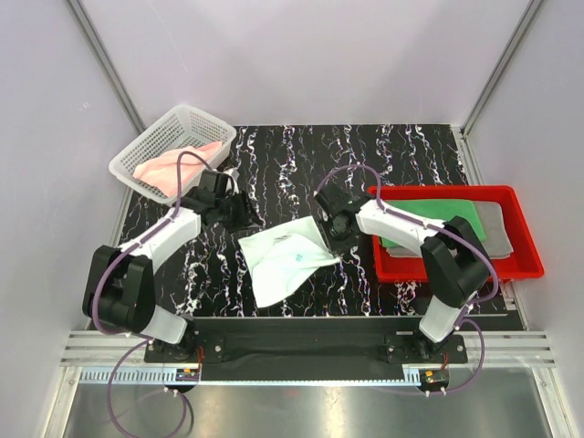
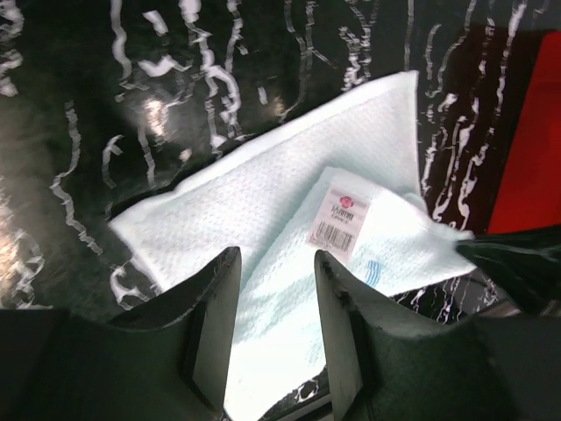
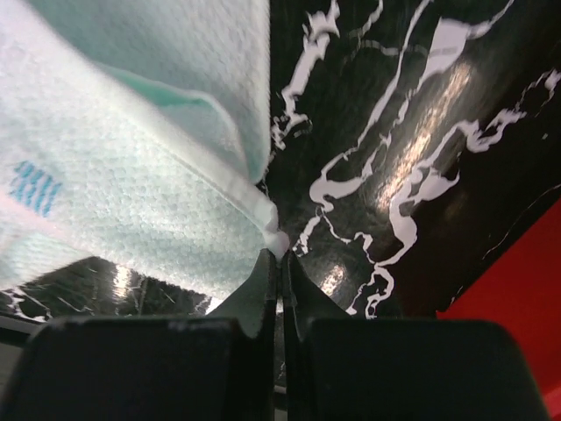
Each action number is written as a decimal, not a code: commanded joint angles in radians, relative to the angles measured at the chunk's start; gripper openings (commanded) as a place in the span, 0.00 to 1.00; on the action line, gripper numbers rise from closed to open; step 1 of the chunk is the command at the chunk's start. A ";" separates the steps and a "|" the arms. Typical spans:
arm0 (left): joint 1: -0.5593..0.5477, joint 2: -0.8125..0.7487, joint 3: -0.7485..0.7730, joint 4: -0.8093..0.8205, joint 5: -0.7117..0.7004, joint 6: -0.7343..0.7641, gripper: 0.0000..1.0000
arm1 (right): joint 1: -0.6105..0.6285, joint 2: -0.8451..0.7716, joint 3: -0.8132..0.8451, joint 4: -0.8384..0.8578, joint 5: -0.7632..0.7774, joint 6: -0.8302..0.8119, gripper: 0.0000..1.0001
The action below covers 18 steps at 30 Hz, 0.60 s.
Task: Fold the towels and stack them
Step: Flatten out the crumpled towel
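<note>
A pale mint-white towel (image 1: 285,257) lies partly folded on the black marbled table, with a barcode label (image 2: 342,219) on its upper layer. My right gripper (image 1: 331,240) is at the towel's right corner; in the right wrist view it (image 3: 280,256) is shut on that corner of the towel (image 3: 131,175). My left gripper (image 1: 239,215) is at the towel's far left edge; in the left wrist view it (image 2: 276,263) is open and empty above the towel (image 2: 263,189). A pink towel (image 1: 178,164) lies in the basket. A dark green towel (image 1: 438,219) and a grey towel (image 1: 497,228) lie in the red tray.
The white mesh basket (image 1: 151,146) stands at the back left. The red tray (image 1: 456,266) stands at the right, close to my right arm; its edge also shows in the left wrist view (image 2: 535,132) and the right wrist view (image 3: 517,303).
</note>
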 commanded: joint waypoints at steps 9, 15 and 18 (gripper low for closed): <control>-0.105 0.171 0.017 0.232 0.168 0.052 0.44 | 0.001 -0.047 -0.069 0.011 0.104 0.057 0.00; -0.187 0.240 0.066 0.220 0.168 0.090 0.45 | 0.000 -0.077 -0.121 0.066 0.079 0.043 0.00; -0.211 0.284 0.072 0.185 0.136 0.093 0.43 | 0.000 -0.086 -0.117 0.070 0.071 0.038 0.00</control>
